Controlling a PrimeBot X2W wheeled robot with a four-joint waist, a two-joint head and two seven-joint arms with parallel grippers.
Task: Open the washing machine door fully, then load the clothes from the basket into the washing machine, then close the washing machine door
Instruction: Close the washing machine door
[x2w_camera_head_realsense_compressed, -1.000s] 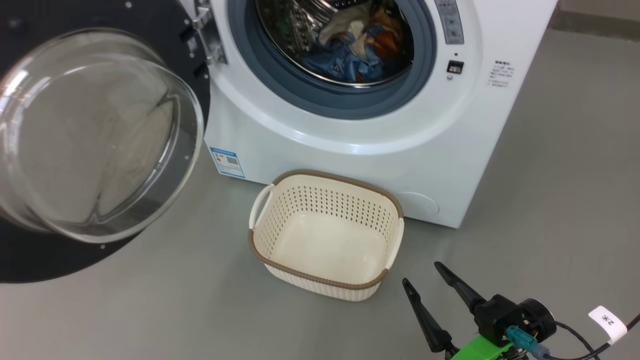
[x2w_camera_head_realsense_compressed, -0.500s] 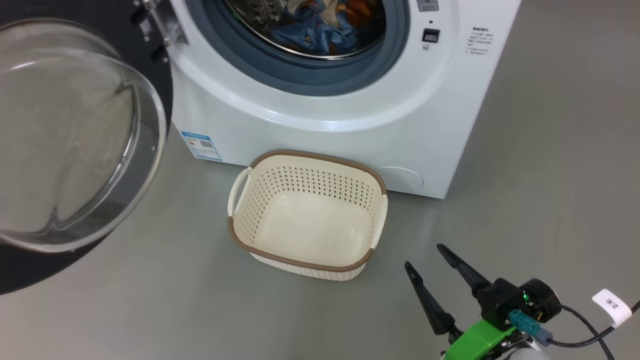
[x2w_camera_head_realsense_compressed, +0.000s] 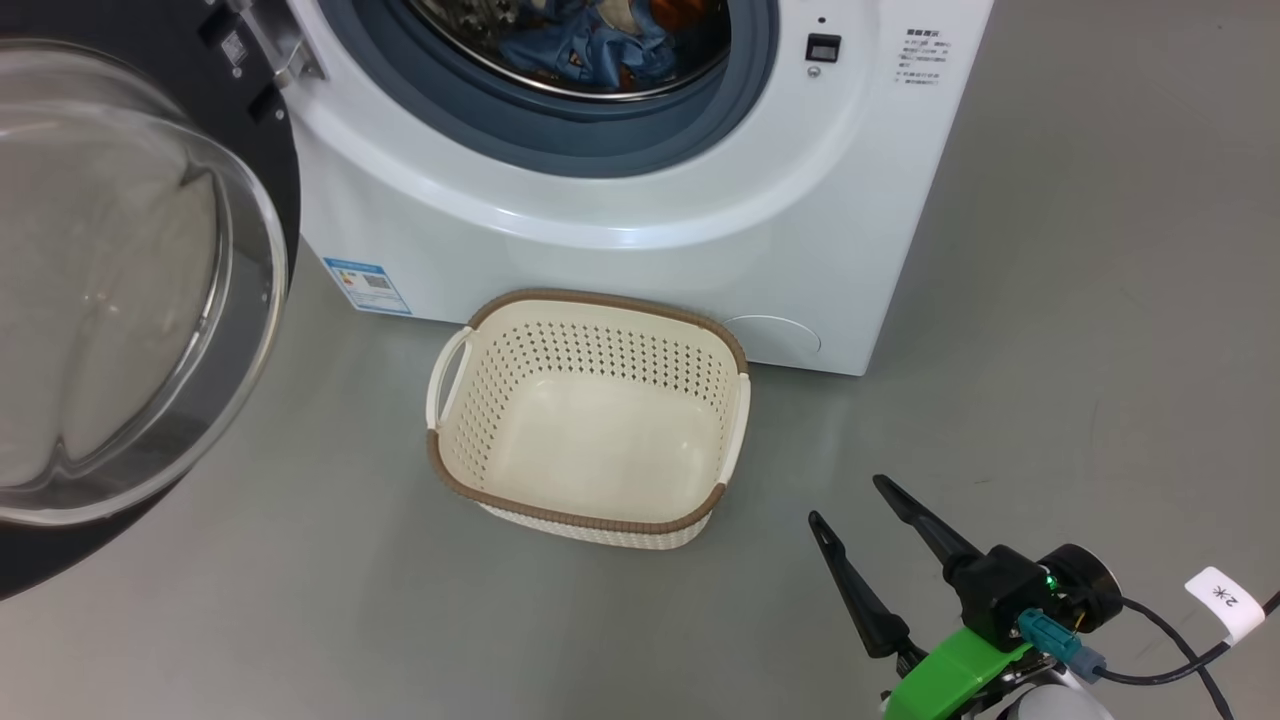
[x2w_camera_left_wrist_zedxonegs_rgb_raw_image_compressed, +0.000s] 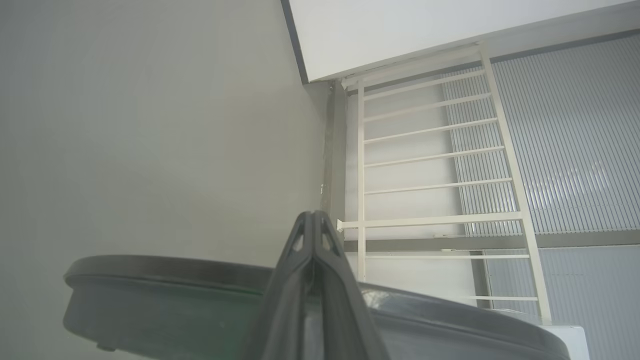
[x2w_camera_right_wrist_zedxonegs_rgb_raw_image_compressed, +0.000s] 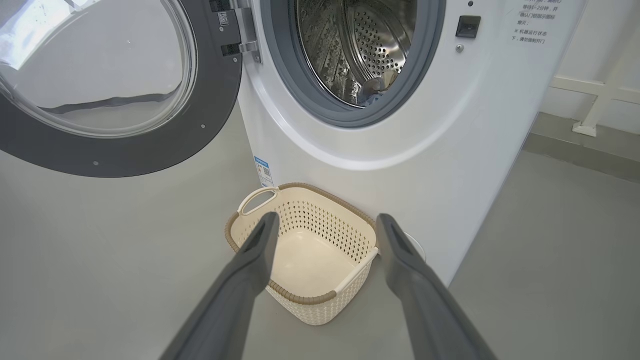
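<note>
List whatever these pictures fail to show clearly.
- Clothes, head view: the top edge cuts off most of the pile.
- Door, head view: the left edge cuts off part of it.
- Label on the washing machine, head view: print too small to read.
- Right wrist view: the grey ring hides most of the clothes.

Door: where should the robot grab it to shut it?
I'd take the door by its black rim, on the edge farthest from the hinge, coming edge-on from the left. There the rim is a thin lip to pinch; the glass bowl bulges, smooth and wide.
</note>
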